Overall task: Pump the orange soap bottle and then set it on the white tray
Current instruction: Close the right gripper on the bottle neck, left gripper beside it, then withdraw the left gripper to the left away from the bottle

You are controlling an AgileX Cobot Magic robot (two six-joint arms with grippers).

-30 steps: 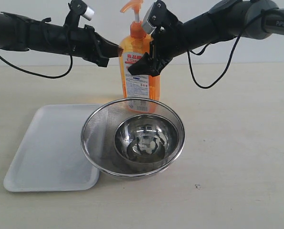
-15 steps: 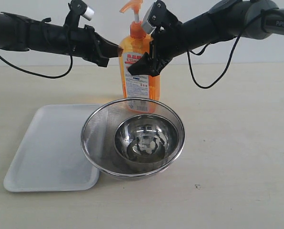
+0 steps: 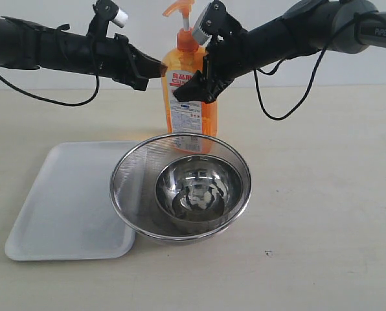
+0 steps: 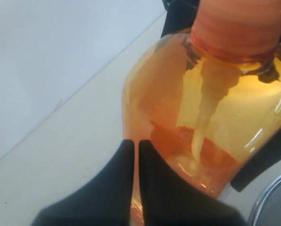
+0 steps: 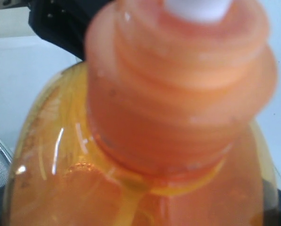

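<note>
The white tray is seen at left on the bench. The left tool, pinched nearly shut, is pressed to the orange soap bottle, stood upright behind the strainer and clasped wide by the right tool; its label is illegible.

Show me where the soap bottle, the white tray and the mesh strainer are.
bottle (image 3: 185, 111): exterior view, on its white label.
tray (image 3: 63, 201): exterior view, on its bare floor.
strainer (image 3: 133, 191): exterior view, on the left of its mesh wall.
</note>
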